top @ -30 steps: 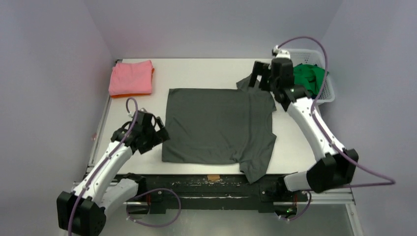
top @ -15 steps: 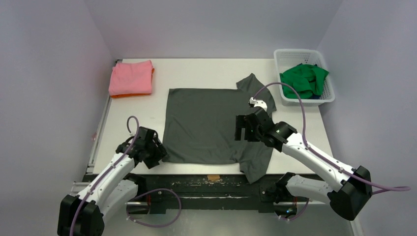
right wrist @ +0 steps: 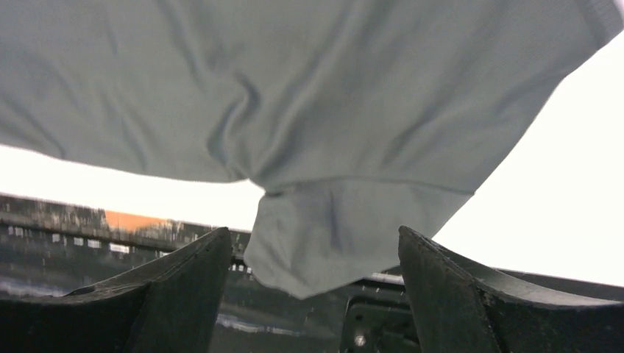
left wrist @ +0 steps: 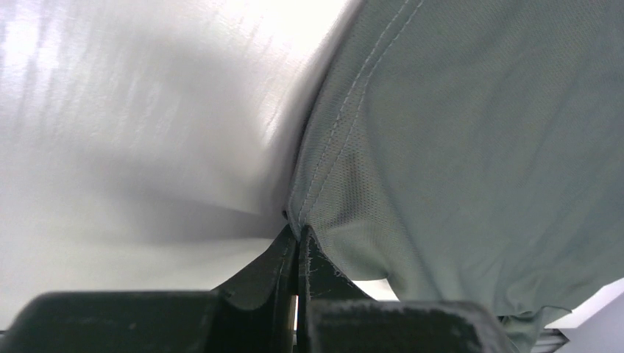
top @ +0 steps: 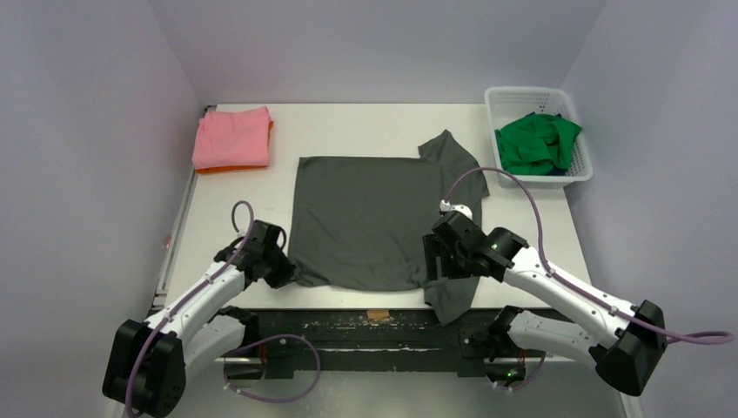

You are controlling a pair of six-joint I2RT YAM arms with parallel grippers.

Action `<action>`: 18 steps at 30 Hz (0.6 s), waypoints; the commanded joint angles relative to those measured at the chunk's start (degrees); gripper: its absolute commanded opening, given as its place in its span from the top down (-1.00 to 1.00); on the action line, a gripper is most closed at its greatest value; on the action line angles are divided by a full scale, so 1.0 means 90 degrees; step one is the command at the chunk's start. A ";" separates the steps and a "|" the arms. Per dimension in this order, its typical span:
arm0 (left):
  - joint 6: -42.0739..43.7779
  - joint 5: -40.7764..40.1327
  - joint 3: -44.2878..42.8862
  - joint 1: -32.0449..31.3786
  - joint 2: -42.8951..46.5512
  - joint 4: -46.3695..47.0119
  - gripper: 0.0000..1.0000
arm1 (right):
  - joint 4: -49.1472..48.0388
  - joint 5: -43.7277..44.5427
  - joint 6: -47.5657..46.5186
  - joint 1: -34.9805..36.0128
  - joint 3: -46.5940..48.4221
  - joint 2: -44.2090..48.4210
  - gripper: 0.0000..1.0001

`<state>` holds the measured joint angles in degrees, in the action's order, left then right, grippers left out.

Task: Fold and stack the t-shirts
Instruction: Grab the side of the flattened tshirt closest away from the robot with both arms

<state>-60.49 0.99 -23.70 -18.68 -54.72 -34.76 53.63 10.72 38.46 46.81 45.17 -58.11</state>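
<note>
We see the dark grey t-shirt (top: 374, 218) spread flat on the white desk (top: 348, 126). It is a matte, fine-knit cloth with a double-stitched hem. Its body makes a near square. One short sleeve fans out at its far right corner, and the other droops over the desk's dark front edge at its near right corner.

At the shirt's near left corner sits the left pincer (left wrist: 298, 234). Its black fingers are pressed tight together, and the hem corner is pinched between their tips, so the cloth puckers a little there. At the shirt's near right, where the drooping sleeve joins the body, hangs the right pincer (right wrist: 315, 234). Its jaws stand wide, with one blunt black finger on either side of the sleeve, and it has hold of nothing. We cannot tell whether the fingers touch the cloth.

Beyond the shirt's far left corner lies the pink t-shirt (top: 231, 137), folded into a soft rectangle on top of the orange t-shirt (top: 233, 168) — only a thin edge of the orange one shows. Off the shirt's far right sleeve stands a white plastic lattice basket (top: 522, 94) with the green t-shirt (top: 535, 144) crumpled inside. A purple cable (top: 487, 171) loops from the right arm across the shirt's right side. A small brown patch (top: 378, 314) marks the desk's front edge just below the hem.
</note>
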 commanded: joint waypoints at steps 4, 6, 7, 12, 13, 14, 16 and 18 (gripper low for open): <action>0.0029 -0.0816 -0.0305 -0.0018 0.0089 -0.0648 1.00 | 0.0330 -0.0997 0.0789 0.1017 -0.0883 -0.0305 -0.38; 0.0032 -0.0782 -0.0302 -0.0024 0.0080 -0.0613 1.00 | 0.0229 -0.0969 0.0855 0.1110 -0.1047 -0.0413 -0.31; 0.0027 -0.0760 -0.0309 -0.0022 0.0084 -0.0599 1.00 | 0.0096 -0.0810 0.0897 0.1122 -0.1149 -0.0599 -0.27; 0.0040 -0.0690 -0.0321 -0.0020 0.0074 -0.0569 1.00 | -0.0870 -0.0722 0.0928 0.1118 -0.1291 -0.1086 -0.21; 0.0041 -0.0687 -0.0343 -0.0024 0.0074 -0.0579 1.00 | -0.1037 -0.0747 0.0912 0.1118 -0.1290 -0.1224 -0.21; 0.0043 -0.0687 -0.0354 -0.0024 0.0081 -0.0604 1.00 | -0.1088 -0.0724 0.0893 0.1119 -0.1296 -0.1400 -0.19; 0.0041 -0.0687 -0.0373 -0.0024 0.0112 -0.0645 1.00 | -0.0946 -0.0368 0.1012 0.1113 -0.1265 -0.1532 -0.12; 0.0036 -0.0692 -0.0366 -0.0023 0.0162 -0.0665 1.00 | -0.0707 -0.0093 0.1219 0.1118 -0.1222 -0.1491 0.18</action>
<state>-60.47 -3.73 -24.97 -18.79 -54.06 -39.33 47.29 4.38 45.74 56.62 33.71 -71.70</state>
